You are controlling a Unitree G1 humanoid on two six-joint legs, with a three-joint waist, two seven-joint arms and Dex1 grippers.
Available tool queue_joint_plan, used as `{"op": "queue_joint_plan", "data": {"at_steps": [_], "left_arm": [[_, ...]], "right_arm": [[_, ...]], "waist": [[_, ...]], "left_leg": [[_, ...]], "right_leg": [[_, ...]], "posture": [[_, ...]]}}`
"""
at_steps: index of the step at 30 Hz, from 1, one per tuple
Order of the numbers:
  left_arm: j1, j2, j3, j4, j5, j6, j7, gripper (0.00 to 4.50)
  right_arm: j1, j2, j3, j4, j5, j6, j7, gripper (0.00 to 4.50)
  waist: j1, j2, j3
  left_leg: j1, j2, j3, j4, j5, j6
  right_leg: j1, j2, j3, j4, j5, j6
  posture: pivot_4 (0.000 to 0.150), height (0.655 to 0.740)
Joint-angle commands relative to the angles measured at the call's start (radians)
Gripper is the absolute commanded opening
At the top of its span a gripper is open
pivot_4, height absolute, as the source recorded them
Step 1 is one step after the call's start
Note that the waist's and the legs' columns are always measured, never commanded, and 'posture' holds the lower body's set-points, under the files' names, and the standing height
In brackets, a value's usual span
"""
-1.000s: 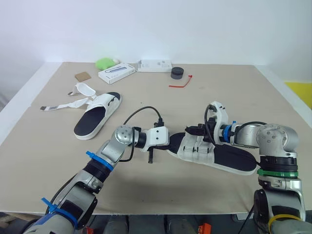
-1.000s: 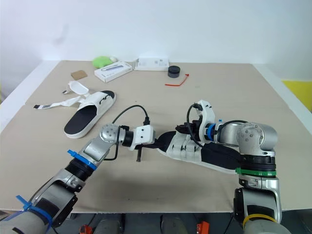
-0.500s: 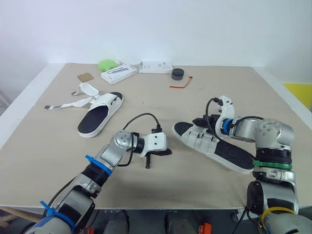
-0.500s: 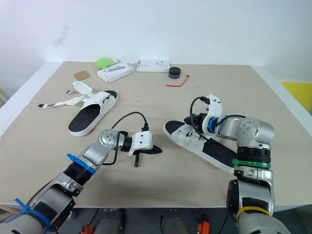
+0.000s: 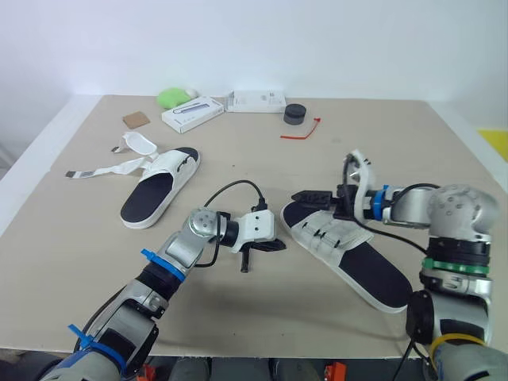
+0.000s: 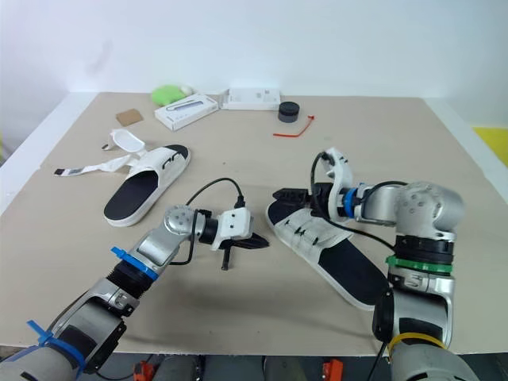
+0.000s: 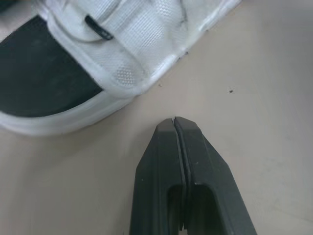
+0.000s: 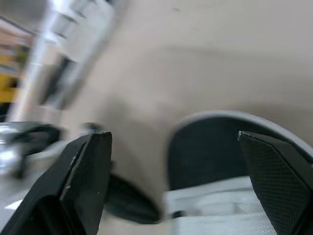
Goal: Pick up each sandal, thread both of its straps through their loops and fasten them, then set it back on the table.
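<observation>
Fastened sandal (image 5: pixel 333 238), white with black footbed, flat, one end between left pincer (image 5: pixel 278 246) and right pincer (image 5: pixel 305 196); second sandal (image 5: pixel 159 186), straps splayed loose, well apart from left pincer.

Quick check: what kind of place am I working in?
Likely a lab test bench: a beige table against a plain white wall, with an unfastened sandal and a white box as props.

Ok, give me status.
Left end effector shut, empty, beside near sandal. Right end effector open over its end. It's strapped, on table. Straps loose on far sandal.

White box (image 5: pixel 190 114), black puck (image 5: pixel 294 114), red tie (image 5: pixel 300 132)
</observation>
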Motion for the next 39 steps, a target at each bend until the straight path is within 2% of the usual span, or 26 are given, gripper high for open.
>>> {"op": "queue_joint_plan", "data": {"at_steps": [1, 6, 9, 12, 15, 17, 20, 27, 33, 39], "left_arm": [[0.019, 0.057, 0.042, -0.171, -0.124, 0.086, -0.115, 0.0], [0.021, 0.14, 0.129, -0.243, -0.209, 0.115, -0.147, 0.0], [0.013, 0.152, 0.19, -0.268, -0.269, 0.137, -0.129, 0.0], [0.005, 0.16, 0.291, -0.329, -0.379, 0.214, -0.091, 0.0], [0.015, 0.189, 0.347, -0.378, -0.438, 0.265, -0.074, 0.0], [0.043, 0.227, 0.381, -0.434, -0.477, 0.305, -0.067, 0.0], [0.072, 0.273, 0.401, -0.496, -0.542, 0.375, -0.071, 0.0], [0.112, 0.351, 0.404, -0.534, -0.58, 0.415, -0.096, 0.0], [0.115, 0.361, 0.427, -0.536, -0.606, 0.422, -0.073, 0.0], [0.154, 0.377, 0.429, -0.573, -0.601, 0.426, -0.029, 0.0]], "right_arm": [[-0.041, -0.067, -0.07, -0.027, 0.047, -0.008, 0.062, 4.41], [0.045, -0.175, -0.114, -0.166, 0.084, -0.046, 0.139, 4.41], [0.216, -0.263, -0.065, -0.361, 0.07, -0.145, 0.219, 4.41], [0.493, -0.356, -0.083, -0.589, 0.032, -0.269, 0.31, 4.41], [0.654, -0.388, -0.115, -0.694, 0.004, -0.334, 0.328, 4.41], [0.791, -0.406, -0.11, -0.768, -0.074, -0.384, 0.3, 4.41], [0.882, -0.407, -0.086, -0.819, -0.126, -0.433, 0.269, 4.41], [0.889, -0.35, 0.039, -0.797, -0.208, -0.495, 0.178, 4.41], [0.772, -0.279, 0.146, -0.753, -0.201, -0.456, 0.123, 4.41], [0.627, -0.183, 0.264, -0.623, -0.278, -0.442, 0.024, 4.41]], "waist": [[-0.001, 0.001, 0.003], [-0.001, 0.006, 0.007], [0.003, 0.005, 0.007], [0.002, 0.004, 0.008], [-0.004, 0.004, 0.008], [-0.005, 0.003, 0.008], [-0.005, 0.002, 0.009], [-0.003, -0.007, 0.014], [-0.003, -0.012, 0.016], [-0.007, -0.012, 0.016]], "left_leg": [[0.0, 0.0, 0.0, 0.0, 0.0, 0.0], [0.0, 0.001, -0.001, -0.002, 0.0, 0.0], [0.0, 0.001, -0.002, -0.001, 0.0, 0.0], [-0.001, 0.001, -0.002, 0.001, 0.0, 0.0], [-0.002, 0.001, -0.002, 0.002, 0.0, 0.0], [0.0, 0.001, -0.002, 0.004, 0.0, 0.0], [0.002, 0.003, -0.002, 0.005, 0.0, -0.001], [0.003, 0.003, -0.001, 0.008, 0.007, -0.012], [0.003, 0.004, -0.001, 0.008, 0.009, -0.014], [0.003, 0.006, -0.001, 0.007, 0.009, -0.014]], "right_leg": [[0.0, 0.001, 0.0, 0.0, 0.0, 0.0], [-0.001, 0.002, -0.001, 0.001, -0.002, -0.003], [0.0, 0.002, -0.002, 0.001, -0.005, 0.001], [0.0, 0.001, -0.003, 0.001, -0.007, 0.006], [0.0, 0.001, -0.003, 0.001, -0.008, 0.007], [0.001, 0.001, -0.002, 0.002, -0.006, 0.006], [0.002, 0.003, -0.002, 0.002, -0.005, 0.005], [0.003, 0.002, -0.002, 0.002, 0.0, 0.001], [0.002, 0.001, -0.002, 0.002, 0.002, 0.0], [0.002, 0.004, -0.002, 0.002, 0.002, -0.001]], "posture": [[0.15, 0.74], [0.15, 0.74], [0.15, 0.74], [0.15, 0.74], [0.15, 0.74], [0.15, 0.74], [0.15, 0.74], [0.15, 0.74], [0.15, 0.74], [0.15, 0.74]]}}
